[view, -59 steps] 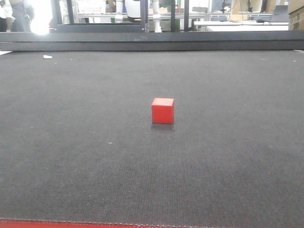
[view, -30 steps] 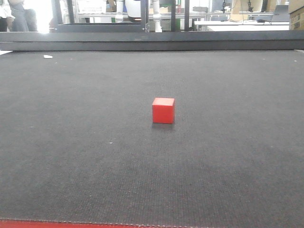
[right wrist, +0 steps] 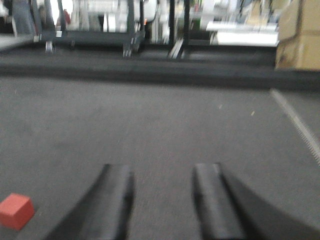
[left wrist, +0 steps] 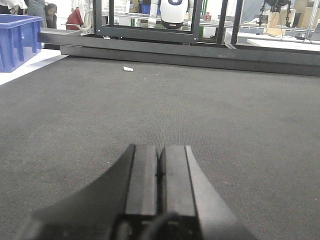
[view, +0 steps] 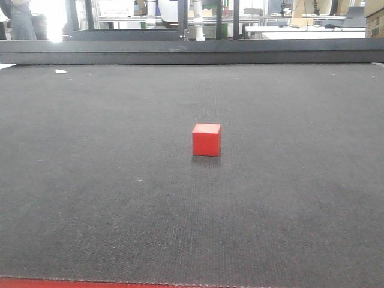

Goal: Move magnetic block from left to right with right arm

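Centrally, magnetic block (view: pixel 206 140) on mat (view: pixel 288 198), white scrap (view: pixel 60 71) behind, right claw (right wrist: pixel 162 175) spread

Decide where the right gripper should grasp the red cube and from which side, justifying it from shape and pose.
Probably pinch two opposite upright faces of the magnetic block, coming down from above. It sits flat on the mat, nothing beside it, so its flat, parallel sides are free. In the wrist view it lies left of the open right gripper.
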`<state>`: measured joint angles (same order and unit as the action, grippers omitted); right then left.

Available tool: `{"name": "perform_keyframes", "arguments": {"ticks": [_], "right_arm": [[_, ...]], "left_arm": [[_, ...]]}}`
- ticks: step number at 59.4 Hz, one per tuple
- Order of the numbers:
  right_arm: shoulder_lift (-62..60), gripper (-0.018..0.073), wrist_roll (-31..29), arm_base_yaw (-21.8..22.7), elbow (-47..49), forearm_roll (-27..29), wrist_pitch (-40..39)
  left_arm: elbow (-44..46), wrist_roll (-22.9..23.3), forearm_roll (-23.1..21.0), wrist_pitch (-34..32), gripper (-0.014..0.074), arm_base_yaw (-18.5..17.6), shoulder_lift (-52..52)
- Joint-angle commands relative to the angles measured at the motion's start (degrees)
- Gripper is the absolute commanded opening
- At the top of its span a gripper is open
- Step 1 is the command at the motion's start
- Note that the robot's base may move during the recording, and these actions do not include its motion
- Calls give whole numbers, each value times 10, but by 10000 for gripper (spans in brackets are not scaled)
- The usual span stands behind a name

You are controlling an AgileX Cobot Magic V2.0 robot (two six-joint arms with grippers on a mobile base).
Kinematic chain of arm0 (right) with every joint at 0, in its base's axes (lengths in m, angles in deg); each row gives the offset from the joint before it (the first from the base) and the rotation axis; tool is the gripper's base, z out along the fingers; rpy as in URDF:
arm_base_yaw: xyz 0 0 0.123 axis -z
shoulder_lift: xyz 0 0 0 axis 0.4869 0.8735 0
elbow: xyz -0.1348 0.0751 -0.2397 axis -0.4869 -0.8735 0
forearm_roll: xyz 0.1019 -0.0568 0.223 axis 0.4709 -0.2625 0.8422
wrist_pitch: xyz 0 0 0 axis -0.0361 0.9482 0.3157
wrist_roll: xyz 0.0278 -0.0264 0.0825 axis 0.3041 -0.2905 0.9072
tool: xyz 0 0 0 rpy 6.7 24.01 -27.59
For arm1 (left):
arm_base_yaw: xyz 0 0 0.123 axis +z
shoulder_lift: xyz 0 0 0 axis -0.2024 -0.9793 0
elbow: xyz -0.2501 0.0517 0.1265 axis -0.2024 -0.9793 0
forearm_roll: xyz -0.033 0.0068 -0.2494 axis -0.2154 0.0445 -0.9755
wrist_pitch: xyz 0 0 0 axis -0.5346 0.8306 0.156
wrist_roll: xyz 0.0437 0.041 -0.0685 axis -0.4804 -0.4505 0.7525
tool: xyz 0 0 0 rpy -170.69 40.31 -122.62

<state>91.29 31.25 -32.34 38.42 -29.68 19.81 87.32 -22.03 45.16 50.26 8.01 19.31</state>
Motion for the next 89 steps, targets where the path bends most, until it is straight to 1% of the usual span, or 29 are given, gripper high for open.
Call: {"name": "perform_keyframes", "arguments": {"ticks": [1,5,8,12,18,25,32,37,45,53,58,67,75,89], "right_arm": [[81,597,2,-15,59,1,-20],[134,634,2,-28,90,1,2],[180,634,3,-43,119,1,28],[233,634,12,-72,168,1,75],[307,634,43,-123,246,1,138],[402,632,116,-181,347,-6,199],[483,632,189,-226,435,-27,250],[533,632,238,-255,484,-57,280],[615,632,337,-293,560,-109,337],[683,632,405,-318,622,-151,383],[717,632,427,-328,647,-164,395],[775,632,448,-333,681,-167,419],[819,632,467,-333,701,-182,441],[859,632,474,-333,712,-184,430]], "left_arm": [[-5,2,0,-51,-116,-3,8],[-5,2,0,-51,-116,-3,8],[-5,2,0,-51,-116,-3,8],[-5,2,0,-51,-116,-3,8],[-5,2,0,-51,-116,-3,8],[-5,2,0,-51,-116,-3,8],[-5,2,0,-51,-116,-3,8],[-5,2,0,-51,-116,-3,8],[-5,2,0,-51,-115,-3,8],[-5,2,0,-51,-116,-3,8],[-5,2,0,-51,-116,-3,8],[-5,2,0,-51,-116,-3,8],[-5,2,0,-51,-116,-3,8],[-5,2,0,-51,-116,-3,8]]}}
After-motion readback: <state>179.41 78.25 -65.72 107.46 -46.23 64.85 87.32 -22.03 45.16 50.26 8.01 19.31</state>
